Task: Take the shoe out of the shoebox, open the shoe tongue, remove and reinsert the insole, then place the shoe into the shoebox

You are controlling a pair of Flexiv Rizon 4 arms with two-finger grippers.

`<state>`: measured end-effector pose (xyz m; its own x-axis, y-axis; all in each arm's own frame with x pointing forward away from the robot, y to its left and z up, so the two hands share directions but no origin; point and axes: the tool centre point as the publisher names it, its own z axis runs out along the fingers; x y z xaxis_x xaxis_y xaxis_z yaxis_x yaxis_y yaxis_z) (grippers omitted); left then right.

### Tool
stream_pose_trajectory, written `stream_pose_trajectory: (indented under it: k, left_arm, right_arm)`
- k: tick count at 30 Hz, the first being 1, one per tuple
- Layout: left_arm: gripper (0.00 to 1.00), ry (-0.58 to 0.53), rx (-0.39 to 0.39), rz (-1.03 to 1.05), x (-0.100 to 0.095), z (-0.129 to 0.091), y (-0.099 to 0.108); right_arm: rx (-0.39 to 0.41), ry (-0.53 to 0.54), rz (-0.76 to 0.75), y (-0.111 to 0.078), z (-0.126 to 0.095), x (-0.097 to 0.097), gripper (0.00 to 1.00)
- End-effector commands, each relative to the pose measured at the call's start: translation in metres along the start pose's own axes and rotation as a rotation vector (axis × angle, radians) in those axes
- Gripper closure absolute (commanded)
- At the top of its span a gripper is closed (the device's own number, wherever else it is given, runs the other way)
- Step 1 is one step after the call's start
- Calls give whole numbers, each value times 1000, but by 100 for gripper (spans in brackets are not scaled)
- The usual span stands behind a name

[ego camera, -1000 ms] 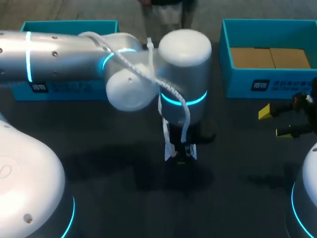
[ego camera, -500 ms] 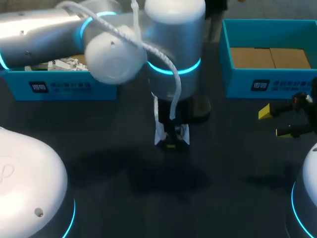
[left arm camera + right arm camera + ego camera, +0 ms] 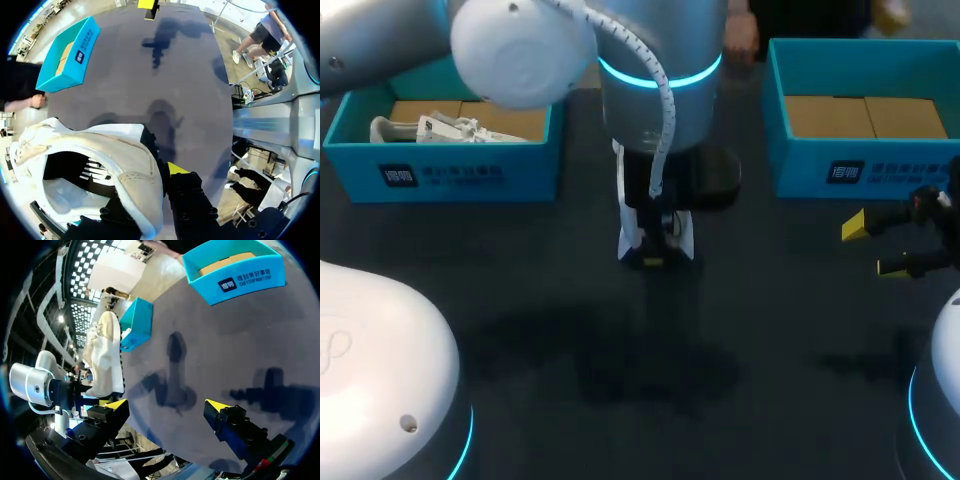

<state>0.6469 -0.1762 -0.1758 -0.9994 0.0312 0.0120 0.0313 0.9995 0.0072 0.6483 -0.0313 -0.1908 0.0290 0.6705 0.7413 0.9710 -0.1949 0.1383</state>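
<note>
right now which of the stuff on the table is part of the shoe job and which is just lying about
In the job: white shoe, held in the left gripper; left teal shoebox; right teal shoebox (cannot tell which is its box).
Lying about: white object inside the left teal shoebox, too unclear to name; right gripper, open and empty.

My left arm (image 3: 650,60) covers most of the shoe (image 3: 632,243); only a small white bit peeks out. The shoe hides one finger of the left gripper (image 3: 162,180). The shoebox (image 3: 860,150) at the far right corner of the table (image 3: 770,330) is cut off.
</note>
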Motion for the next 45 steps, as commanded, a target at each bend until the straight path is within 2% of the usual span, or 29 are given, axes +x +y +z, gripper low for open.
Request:
stream_pose_trajectory:
  k: [1,17,18,20,21,23,24,26,27,29,30,43,44,45]
  left_arm:
    - [100,-1,1,1,0,-2,1]
    - [100,9,-6,17,-3,-2,5]
    - [100,24,-10,31,-14,-3,18]
    - [100,31,-13,36,-16,-3,22]
    - [100,45,-10,45,-27,-5,37]
    - [100,47,-12,46,-31,-5,41]
    - [100,47,-19,48,-43,-5,56]
    - [100,48,-26,53,-46,-5,60]
    - [100,58,-27,67,-55,-6,75]
    - [100,62,-31,72,-60,-6,82]
    - [100,71,-36,83,-68,-5,95]
    - [100,101,-39,70,-126,-7,188]
    - [100,102,-39,70,-127,-7,190]
    - [100,106,-38,69,-133,-8,203]
  right_arm:
    - [-172,-4,2,-11,-5,1,0]
    - [-172,-4,2,-11,-5,1,0]
    - [-172,-4,2,-11,-5,1,0]
    - [-172,-4,2,-11,-5,1,0]
    - [-172,-4,2,-11,-5,1,0]
    - [-172,-4,2,-11,-5,1,0]
    - [-172,-4,2,-11,-5,1,0]
    - [-172,-4,2,-11,-5,1,0]
    - [-172,-4,2,-11,-5,1,0]
    - [-172,-4,2,-11,-5,1,0]
    - [-172,-4,2,-11,-5,1,0]
    - [-172,-4,2,-11,-5,1,0]
    - [-172,-4,2,-11,-5,1,0]
    - [-172,-4,2,-11,-5,1,0]
